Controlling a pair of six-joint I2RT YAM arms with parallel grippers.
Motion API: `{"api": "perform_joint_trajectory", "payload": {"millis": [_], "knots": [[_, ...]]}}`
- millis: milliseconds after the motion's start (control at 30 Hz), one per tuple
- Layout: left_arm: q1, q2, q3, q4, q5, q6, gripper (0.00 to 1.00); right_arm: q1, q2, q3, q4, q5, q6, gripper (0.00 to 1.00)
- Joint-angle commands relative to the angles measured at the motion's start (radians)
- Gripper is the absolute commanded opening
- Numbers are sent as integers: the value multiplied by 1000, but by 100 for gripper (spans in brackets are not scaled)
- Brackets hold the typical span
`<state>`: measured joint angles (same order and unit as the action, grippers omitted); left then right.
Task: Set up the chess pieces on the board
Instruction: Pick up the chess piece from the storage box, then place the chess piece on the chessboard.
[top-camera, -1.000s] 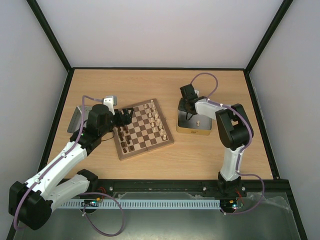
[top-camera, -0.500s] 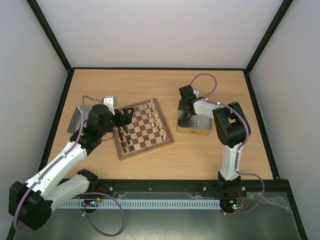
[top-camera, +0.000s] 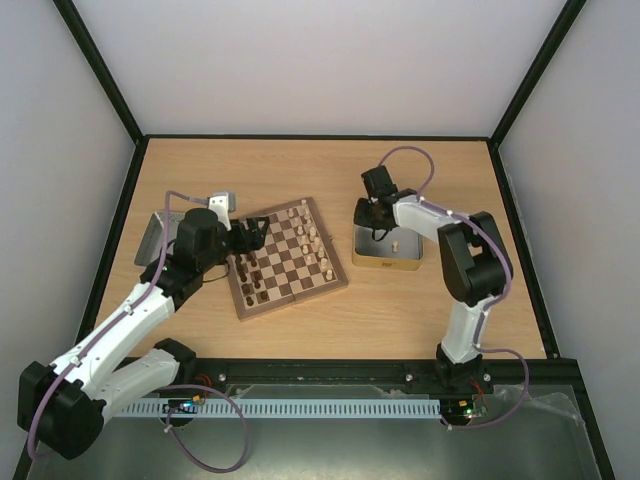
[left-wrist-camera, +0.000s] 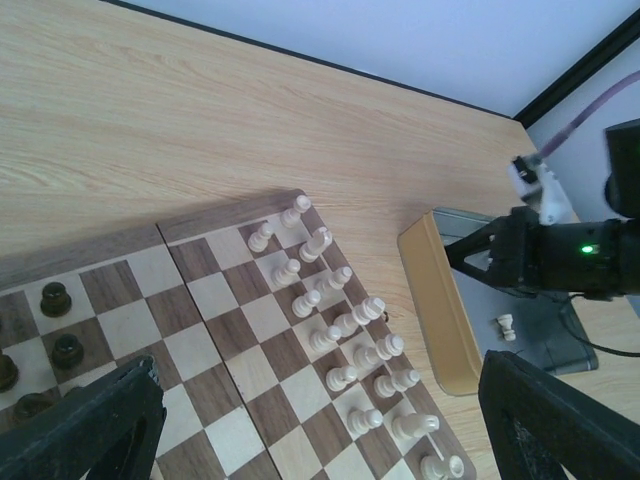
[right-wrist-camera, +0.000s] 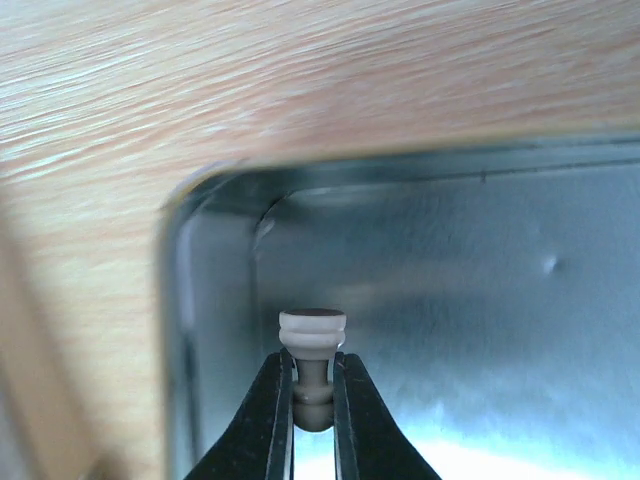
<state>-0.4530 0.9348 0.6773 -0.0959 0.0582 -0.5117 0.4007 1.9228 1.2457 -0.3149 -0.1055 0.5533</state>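
Cream wooden chess piece just pinched in shiny metal tin.
Held by right fingers; left fingers spread; ready to lift.

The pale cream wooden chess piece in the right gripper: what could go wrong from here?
1. The right gripper pinches the pale cream wooden chess piece only at its thin neck; it may slip or tilt in lifting.
2. It stands near the corner wall of the shiny metal tin; a sideways move may strike it.
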Motion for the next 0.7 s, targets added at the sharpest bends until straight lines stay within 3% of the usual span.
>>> {"api": "perform_joint_trajectory", "payload": {"millis": [0, 300, 667], "knots": [[5, 18, 10, 28, 55, -25, 87, -8, -161, -46, -105, -115, -2, 2], [5, 29, 1, 45, 94, -69, 87, 23, -319, -98, -170, -326, -2, 2], [8, 10, -40, -2, -24, -125, 86, 338, -278, 30, -374, -354, -6, 3]]}}
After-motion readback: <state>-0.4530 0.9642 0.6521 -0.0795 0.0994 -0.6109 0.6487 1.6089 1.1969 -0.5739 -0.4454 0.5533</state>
